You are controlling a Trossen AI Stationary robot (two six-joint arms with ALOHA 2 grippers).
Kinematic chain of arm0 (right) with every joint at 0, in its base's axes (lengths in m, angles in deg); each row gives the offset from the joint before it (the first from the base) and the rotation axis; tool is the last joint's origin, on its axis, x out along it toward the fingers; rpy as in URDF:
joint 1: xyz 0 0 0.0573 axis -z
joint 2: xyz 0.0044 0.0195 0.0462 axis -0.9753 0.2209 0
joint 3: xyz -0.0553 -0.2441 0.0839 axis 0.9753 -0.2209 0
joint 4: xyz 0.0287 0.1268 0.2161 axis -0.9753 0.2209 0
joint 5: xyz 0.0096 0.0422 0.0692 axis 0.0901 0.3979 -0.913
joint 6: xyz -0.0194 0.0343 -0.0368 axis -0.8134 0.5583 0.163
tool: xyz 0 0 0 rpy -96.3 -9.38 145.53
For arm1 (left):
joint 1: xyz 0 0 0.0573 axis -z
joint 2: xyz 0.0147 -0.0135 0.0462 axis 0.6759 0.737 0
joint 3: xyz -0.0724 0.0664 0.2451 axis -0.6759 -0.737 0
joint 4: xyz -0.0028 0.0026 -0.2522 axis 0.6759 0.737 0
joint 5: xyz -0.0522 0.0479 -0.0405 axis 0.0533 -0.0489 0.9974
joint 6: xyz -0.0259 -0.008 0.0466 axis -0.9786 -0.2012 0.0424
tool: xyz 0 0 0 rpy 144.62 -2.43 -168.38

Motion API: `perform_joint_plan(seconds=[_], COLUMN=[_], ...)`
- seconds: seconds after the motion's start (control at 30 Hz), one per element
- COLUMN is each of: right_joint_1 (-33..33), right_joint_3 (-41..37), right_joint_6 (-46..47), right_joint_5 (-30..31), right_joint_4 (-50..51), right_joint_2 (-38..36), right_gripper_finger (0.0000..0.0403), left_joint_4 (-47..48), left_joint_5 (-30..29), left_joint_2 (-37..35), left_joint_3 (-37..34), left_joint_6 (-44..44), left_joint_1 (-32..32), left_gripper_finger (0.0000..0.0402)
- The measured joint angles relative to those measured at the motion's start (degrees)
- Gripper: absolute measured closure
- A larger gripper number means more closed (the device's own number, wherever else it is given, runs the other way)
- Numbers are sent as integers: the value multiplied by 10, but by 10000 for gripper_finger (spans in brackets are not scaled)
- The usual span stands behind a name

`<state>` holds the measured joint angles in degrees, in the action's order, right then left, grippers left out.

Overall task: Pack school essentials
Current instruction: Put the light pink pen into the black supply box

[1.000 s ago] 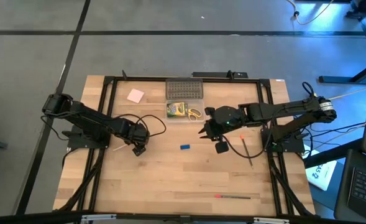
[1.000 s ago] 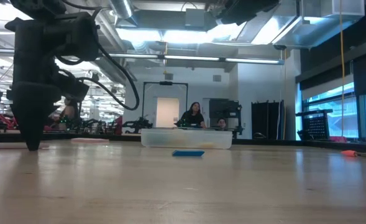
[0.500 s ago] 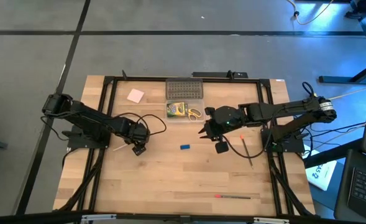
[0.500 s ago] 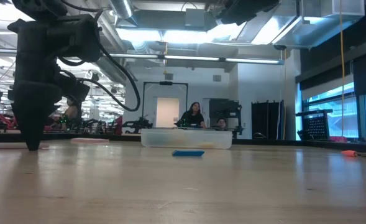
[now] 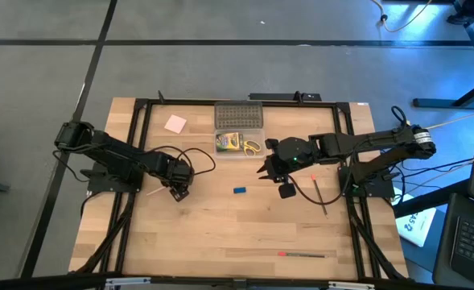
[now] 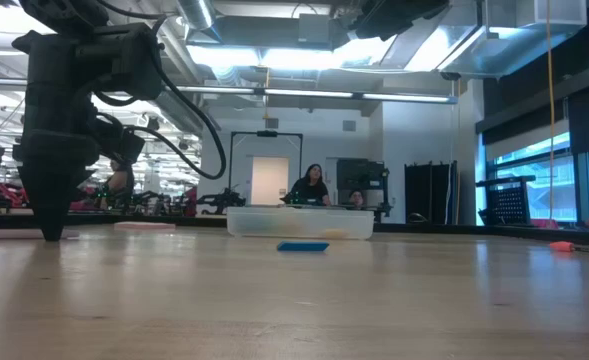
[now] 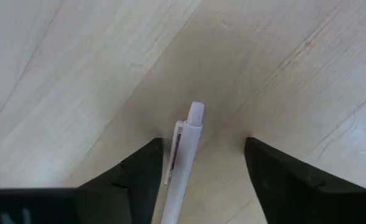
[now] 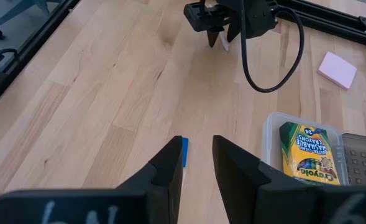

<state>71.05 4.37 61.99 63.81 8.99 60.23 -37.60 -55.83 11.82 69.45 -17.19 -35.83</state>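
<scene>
Wooden planks of one table [image 5: 220, 234] filled the middle of the high view, with two dark arms on it. At left of centre the left gripper [image 5: 178, 193] pointed down over a white pen [image 5: 151, 192]. Right of centre the right gripper [image 5: 274, 175] hovered, one blue block [image 5: 239, 191] lower left of it. Near the top edge sat one clear case [image 5: 238, 145] holding one crayon box [image 5: 229, 142] and one pair of yellow scissors [image 5: 251, 147]; its dotted lid [image 5: 239, 114] lay just above. One pink pad [image 5: 175, 124] lay at upper left, one dark pencil [image 5: 319, 195] at right, one red pen [image 5: 302, 254] at the bottom.

Low view: the left arm stood at far left on the table; the block lay before the case at centre.

Left wrist view: two fingers [image 7: 140, 176] stood apart, the white pen between them, seemingly untouched.

Right wrist view: its fingers [image 8: 168, 167] stood parted above the block, crayon box at lower right.
</scene>
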Motion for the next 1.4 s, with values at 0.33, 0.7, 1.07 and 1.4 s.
perform_joint_plan(seconds=[0.33,0.7,1.07,1.4], right_joint_1=[0,0,0,0], right_joint_3=[0,0,0,0], right_joint_6=[0,0,0,12], right_joint_5=[0,0,0,-9], right_joint_4=[0,0,0,13], right_joint_2=[0,0,0,-9], right_gripper_finger=[311,311,311,311], left_joint_4=[0,0,7,10], left_joint_5=[-3,-10,-19,-27], left_joint_2=[0,0,5,5], left_joint_3=[0,0,19,46], left_joint_6=[-2,-2,-2,-2], left_joint_1=[0,0,0,0], left_gripper_finger=[267,323,350,362])
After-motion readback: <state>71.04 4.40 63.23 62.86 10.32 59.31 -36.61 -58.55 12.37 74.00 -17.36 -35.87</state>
